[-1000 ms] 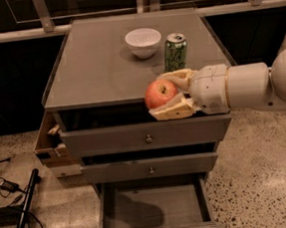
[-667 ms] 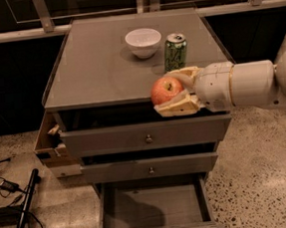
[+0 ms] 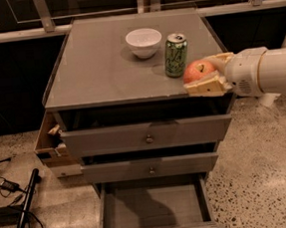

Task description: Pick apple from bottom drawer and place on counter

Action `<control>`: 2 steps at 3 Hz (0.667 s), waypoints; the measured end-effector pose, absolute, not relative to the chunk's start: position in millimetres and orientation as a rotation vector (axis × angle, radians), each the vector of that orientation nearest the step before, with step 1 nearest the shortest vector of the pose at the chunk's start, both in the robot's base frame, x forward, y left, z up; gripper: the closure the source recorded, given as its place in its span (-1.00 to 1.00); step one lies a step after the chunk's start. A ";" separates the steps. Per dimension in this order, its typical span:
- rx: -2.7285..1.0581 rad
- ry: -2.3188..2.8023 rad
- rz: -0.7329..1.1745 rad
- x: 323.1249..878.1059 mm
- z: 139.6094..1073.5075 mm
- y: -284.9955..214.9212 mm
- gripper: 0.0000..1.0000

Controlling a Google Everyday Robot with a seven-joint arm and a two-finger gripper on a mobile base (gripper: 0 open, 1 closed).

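Observation:
The red and yellowish apple (image 3: 198, 71) sits between the tan fingers (image 3: 205, 87) of my gripper (image 3: 205, 73), which is shut on it. The gripper holds the apple over the front right corner of the counter (image 3: 103, 64), just right of the green can. Whether the apple touches the counter I cannot tell. The white arm comes in from the right. The bottom drawer (image 3: 154, 210) is pulled out at the foot of the cabinet and shows only its bare grey floor.
A white bowl (image 3: 143, 42) stands near the middle of the counter and a green soda can (image 3: 176, 55) to its front right. Two upper drawers (image 3: 147, 135) with small knobs stand slightly ajar. A cardboard box (image 3: 49, 144) sits left of the cabinet. Cables (image 3: 16, 207) lie on the floor.
My gripper has carried the apple to the right and a bit back, from the counter's front edge to over the counter's front right corner beside the can.

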State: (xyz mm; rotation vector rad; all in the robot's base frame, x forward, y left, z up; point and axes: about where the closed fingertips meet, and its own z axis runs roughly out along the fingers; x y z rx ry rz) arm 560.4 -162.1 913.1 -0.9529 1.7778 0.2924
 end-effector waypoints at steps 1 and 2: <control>-0.819 1.851 0.266 578.7 910.3 -207.2 1.00; -0.731 1.872 0.261 603.2 904.7 -234.1 1.00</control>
